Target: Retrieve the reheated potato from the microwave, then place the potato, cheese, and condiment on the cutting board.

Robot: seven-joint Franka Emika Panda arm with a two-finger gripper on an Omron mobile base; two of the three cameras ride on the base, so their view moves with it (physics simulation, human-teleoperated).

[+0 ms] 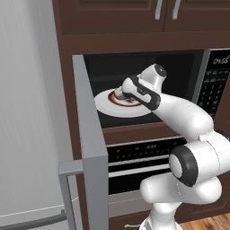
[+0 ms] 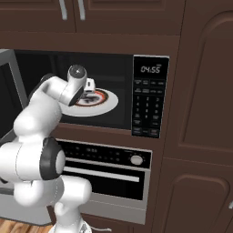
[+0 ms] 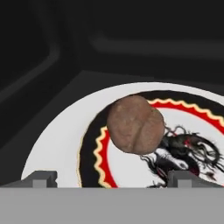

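The microwave (image 1: 211,85) stands with its door (image 1: 87,134) swung wide to the left. Inside, a white plate (image 3: 61,140) with a red, black and yellow pattern carries the brown potato (image 3: 135,124). My gripper (image 3: 111,179) is open inside the cavity, just short of the potato. Its fingertips (image 3: 39,177) stand wide apart over the plate's near rim with nothing between them. From the base, the hand and gripper (image 1: 120,94) hover over the plate (image 1: 105,102) and cover most of its middle. The cheese, condiment and cutting board are out of view.
A built-in oven (image 2: 104,168) with a knob sits under the microwave (image 2: 148,104). Dark wood cabinets surround both. The open door's handle (image 1: 67,179) juts toward the base at lower left. A pale fridge lies further left.
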